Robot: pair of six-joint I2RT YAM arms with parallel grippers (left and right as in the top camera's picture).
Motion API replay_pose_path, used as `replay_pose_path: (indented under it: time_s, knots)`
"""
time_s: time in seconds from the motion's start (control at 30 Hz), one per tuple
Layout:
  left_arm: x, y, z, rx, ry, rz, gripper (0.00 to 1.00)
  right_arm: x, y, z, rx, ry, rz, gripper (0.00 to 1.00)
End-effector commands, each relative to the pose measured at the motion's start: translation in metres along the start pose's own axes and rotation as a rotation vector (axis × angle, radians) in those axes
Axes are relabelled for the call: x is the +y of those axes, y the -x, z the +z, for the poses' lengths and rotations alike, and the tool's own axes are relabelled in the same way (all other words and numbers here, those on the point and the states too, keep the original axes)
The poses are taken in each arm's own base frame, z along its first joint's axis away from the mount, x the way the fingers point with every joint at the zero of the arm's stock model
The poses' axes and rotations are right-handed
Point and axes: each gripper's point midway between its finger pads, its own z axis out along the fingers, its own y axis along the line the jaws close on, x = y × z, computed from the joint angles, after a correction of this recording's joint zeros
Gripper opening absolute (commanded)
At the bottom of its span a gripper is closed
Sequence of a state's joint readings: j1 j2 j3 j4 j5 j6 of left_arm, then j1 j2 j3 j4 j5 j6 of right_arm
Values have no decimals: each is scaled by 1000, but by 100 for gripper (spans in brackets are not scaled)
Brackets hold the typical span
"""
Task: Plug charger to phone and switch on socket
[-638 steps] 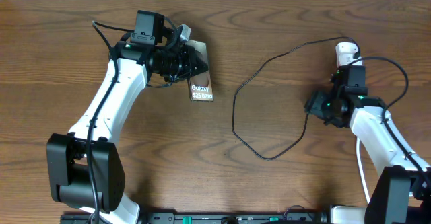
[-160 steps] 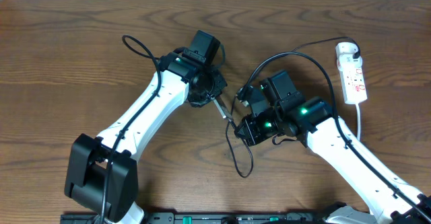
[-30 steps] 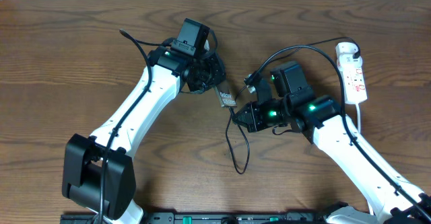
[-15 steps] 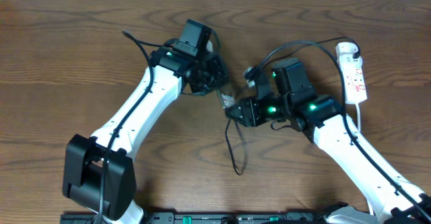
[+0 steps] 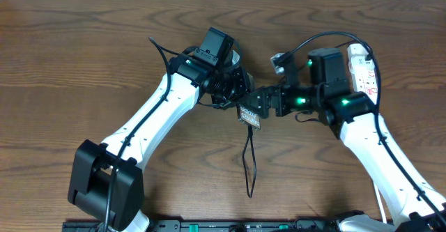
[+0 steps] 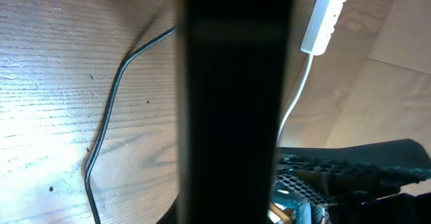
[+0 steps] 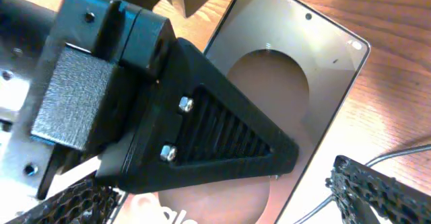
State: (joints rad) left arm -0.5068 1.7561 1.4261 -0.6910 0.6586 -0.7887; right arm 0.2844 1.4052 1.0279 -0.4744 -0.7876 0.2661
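My left gripper (image 5: 235,97) is clamped on the phone (image 5: 249,116), with one finger (image 7: 222,143) lying across its brownish face. It holds the phone tilted near the centre of the table (image 5: 83,51). My right gripper (image 5: 263,104) stands just right of the phone, jaws spread wide and gripping nothing. Its meshed fingertips (image 7: 374,183) show on either side of the phone. The charger (image 5: 249,162) runs from the phone's near edge toward the near side; whether its tip is seated I cannot tell. The socket (image 5: 365,72) lies at the far right, partly under my right arm, well apart from the phone.
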Motion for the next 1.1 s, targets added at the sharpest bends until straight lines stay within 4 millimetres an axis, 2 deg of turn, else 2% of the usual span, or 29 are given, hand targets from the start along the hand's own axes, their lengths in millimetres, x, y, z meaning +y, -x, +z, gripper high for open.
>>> replay_pose_path:
  time_s: [0.0, 0.3, 0.4, 0.53, 0.6, 0.77, 0.8, 0.93, 1.07]
  knots:
    - [-7, -3, -11, 19, -51, 5, 7, -4, 12, -12, -33, 3, 1, 99]
    - [-5, 3, -16, 7, -61, 40, 7, -26, 18, -33, -70, -15, 61, 99]
    - [-18, 5, -20, 17, -140, 164, 7, -27, 22, -45, -90, 43, 78, 99]
    - [-54, 0, -35, 57, -352, 351, 7, -28, 24, -64, -116, 119, 88, 99]
    - [-71, -2, -45, 68, -453, 437, 7, -25, 22, -69, -115, 157, 84, 99]
    - [-101, -8, -65, 72, -625, 601, 8, 7, 15, -73, -97, 334, -18, 99]
    - [-105, -10, -68, 77, -648, 623, 7, 9, 15, -73, -94, 340, -19, 99]
    - [-113, -16, -76, 95, -705, 675, 7, 10, 15, -70, -89, 339, -35, 98]
    - [-114, -17, -76, 99, -709, 677, 7, 18, 15, -64, -82, 355, -81, 91]
